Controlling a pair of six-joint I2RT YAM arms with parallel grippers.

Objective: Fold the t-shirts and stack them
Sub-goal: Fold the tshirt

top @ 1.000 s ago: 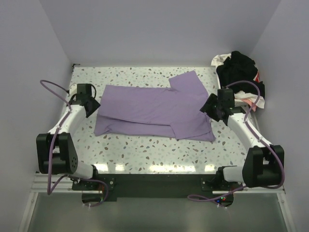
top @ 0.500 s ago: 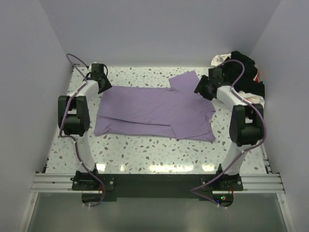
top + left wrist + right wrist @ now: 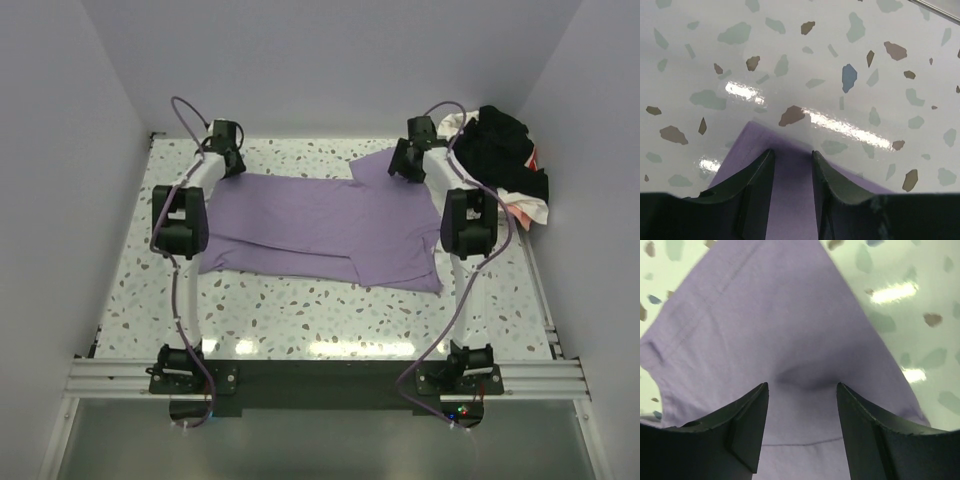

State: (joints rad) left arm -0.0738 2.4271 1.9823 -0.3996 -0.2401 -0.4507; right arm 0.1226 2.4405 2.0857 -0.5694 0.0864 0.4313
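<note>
Swung within the last second from the side edges of the bench out to its far edge: left gripper over the far-left corner of the lilac t-shirt spread flat mid-bench, right gripper over its sleeve towards the far-right corner, both with jaws parted and grasping nothing. Probably best to press down, pinch only the far hem at both ends together, then lift evenly and draw it towards the near edge. No brand, label or writing readable anywhere.
</note>
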